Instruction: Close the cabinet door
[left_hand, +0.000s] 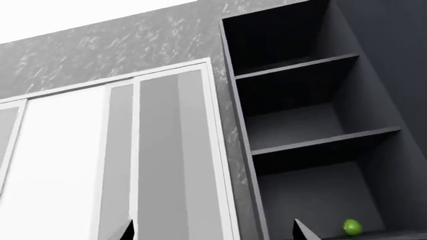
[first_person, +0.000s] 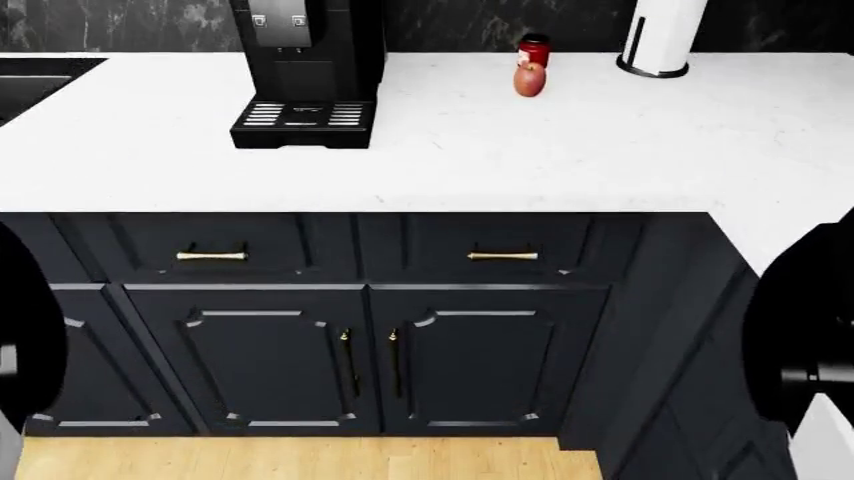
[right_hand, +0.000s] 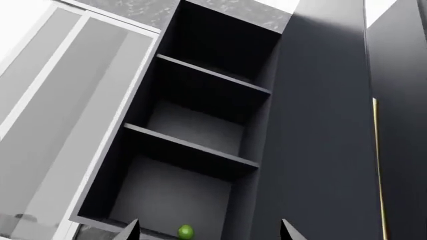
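Observation:
An upper dark cabinet stands open, and both wrist views look up into its bare shelves. Its door is a tall dark panel swung out beside the opening, with a thin gold handle along the panel just past it. My left gripper is open, below the cabinet's edge next to a window frame. Under the opening my right gripper is open too, holding nothing. Only the fingertips show. The head view looks lower and does not reach this cabinet.
A small green fruit lies on the lowest shelf. A white-framed window adjoins the cabinet. Below, a white counter carries a coffee machine, an apple and a paper towel roll above closed lower cabinets.

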